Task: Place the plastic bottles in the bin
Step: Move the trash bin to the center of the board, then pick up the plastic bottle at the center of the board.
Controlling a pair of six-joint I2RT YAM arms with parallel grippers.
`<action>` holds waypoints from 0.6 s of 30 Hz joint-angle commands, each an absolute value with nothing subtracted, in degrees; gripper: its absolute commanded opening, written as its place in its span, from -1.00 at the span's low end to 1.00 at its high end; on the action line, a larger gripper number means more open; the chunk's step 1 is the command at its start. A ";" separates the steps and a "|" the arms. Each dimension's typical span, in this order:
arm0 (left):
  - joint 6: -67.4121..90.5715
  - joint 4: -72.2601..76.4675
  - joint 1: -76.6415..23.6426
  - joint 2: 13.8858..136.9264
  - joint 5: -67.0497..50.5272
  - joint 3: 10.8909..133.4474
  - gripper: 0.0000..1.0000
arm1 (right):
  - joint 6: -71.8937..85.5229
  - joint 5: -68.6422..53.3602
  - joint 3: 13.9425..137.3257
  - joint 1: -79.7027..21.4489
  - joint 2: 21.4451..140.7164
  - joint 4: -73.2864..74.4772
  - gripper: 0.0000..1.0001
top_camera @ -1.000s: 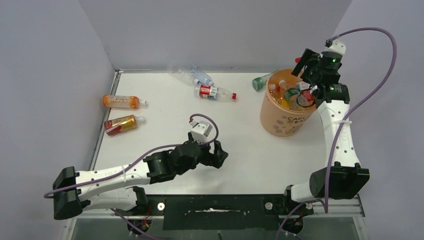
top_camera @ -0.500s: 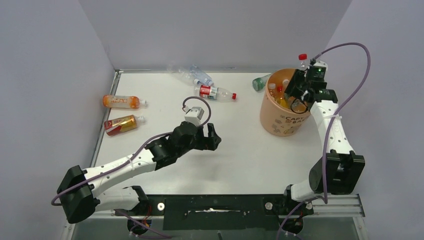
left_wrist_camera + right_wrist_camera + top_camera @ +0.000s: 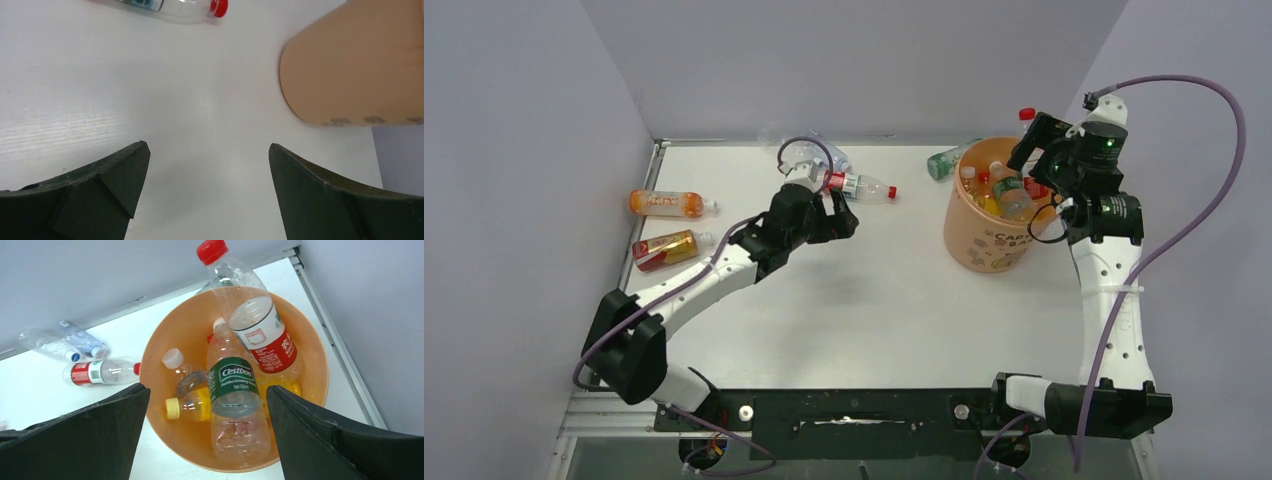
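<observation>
Clear red-label bottle [image 3: 859, 185] lies on surface [image 3: 874, 290] just beyond left pincer [image 3: 209, 150], wide open, empty. Probably light, slick, crushable: grip mid-body, crosswise. Right pincer [image 3: 207, 395] also open, empty, over bin [image 3: 984, 245].

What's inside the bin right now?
The bin shows at least four bottles: a red-label bottle sticking up past the rim, a green-label bottle, a white-capped clear bottle and a yellow bottle. They cover the bottom, so anything beneath cannot be seen.
</observation>
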State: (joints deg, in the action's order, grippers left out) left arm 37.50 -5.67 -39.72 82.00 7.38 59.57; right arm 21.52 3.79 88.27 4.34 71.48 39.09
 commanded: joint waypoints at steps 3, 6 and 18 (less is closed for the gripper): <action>43.72 1.85 -32.29 91.47 3.58 68.99 0.82 | 22.21 -1.11 83.43 1.45 66.45 36.07 0.82; 47.26 0.95 -30.19 97.69 2.84 75.02 0.82 | 22.55 -1.99 82.03 -1.29 65.16 35.35 0.82; 68.34 5.36 -25.47 119.07 -3.88 88.14 0.82 | 22.84 -1.69 78.44 -9.65 59.39 37.28 0.82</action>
State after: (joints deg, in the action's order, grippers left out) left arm 59.53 -0.10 -26.87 116.01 -0.82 84.68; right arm 22.70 -0.62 79.79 -8.10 64.10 38.63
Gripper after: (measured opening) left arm 0.911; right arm 0.913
